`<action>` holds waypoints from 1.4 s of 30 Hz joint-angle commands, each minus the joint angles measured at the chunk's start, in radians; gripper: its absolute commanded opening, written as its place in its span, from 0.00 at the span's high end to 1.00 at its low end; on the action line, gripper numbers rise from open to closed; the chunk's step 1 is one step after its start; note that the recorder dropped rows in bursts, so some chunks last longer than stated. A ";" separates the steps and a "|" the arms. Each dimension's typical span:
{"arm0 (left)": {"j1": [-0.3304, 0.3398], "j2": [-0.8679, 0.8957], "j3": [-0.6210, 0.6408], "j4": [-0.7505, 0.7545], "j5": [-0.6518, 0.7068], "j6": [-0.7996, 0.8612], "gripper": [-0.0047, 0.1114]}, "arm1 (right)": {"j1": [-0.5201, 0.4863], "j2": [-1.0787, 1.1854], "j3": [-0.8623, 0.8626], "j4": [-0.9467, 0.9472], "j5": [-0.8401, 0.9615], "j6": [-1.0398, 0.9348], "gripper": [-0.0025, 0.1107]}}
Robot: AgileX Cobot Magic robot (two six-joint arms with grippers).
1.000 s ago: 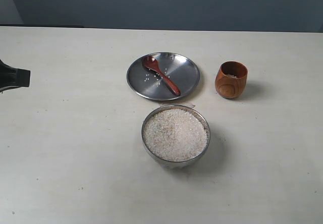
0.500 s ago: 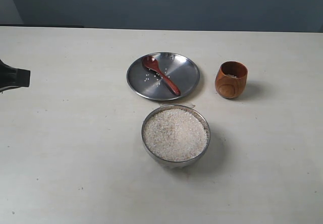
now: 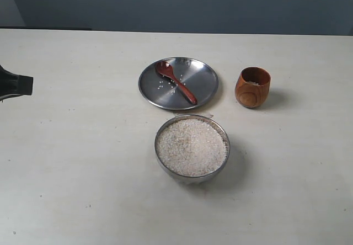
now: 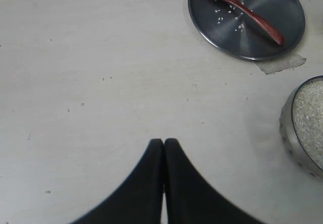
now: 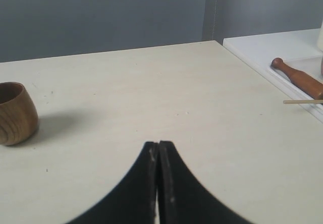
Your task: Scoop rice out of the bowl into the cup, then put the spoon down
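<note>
A steel bowl (image 3: 165, 168) near the table's front holds white rice (image 3: 191, 147) almost to its rim. Behind it the dark wooden spoon (image 3: 176, 81) lies on a flat steel plate (image 3: 204, 82) among a few stray grains. The wooden cup (image 3: 252, 87) stands upright to the right of the plate, with a little rice inside. My left gripper (image 3: 25, 83) hovers at the far left edge, shut and empty, well away from the plate. In the left wrist view the left gripper (image 4: 164, 141) faces bare table, with the spoon (image 4: 247, 15) and bowl (image 4: 290, 133) off to the right. My right gripper (image 5: 159, 143) is shut on nothing, with the cup (image 5: 16, 113) off to one side.
A scrap of clear tape (image 4: 280, 63) sticks to the table between plate and bowl. Beside the table the right wrist view shows a white surface (image 5: 262, 45) carrying a wooden pestle-like stick (image 5: 298, 77) and a thin skewer (image 5: 303, 101).
</note>
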 commanded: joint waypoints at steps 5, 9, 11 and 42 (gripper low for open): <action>-0.003 0.002 -0.005 -0.003 -0.008 0.000 0.96 | -0.003 -0.006 0.001 -0.006 -0.005 -0.009 0.98; -0.003 0.002 -0.005 -0.003 -0.008 0.000 0.96 | -0.003 -0.006 0.001 -0.006 -0.008 -0.009 0.98; -0.003 0.002 -0.005 -0.003 -0.008 0.000 0.96 | -0.003 -0.006 0.001 -0.006 -0.008 -0.009 0.98; -0.003 -0.271 -0.005 0.203 -0.015 0.005 0.96 | -0.003 -0.006 0.001 -0.006 -0.010 0.000 0.98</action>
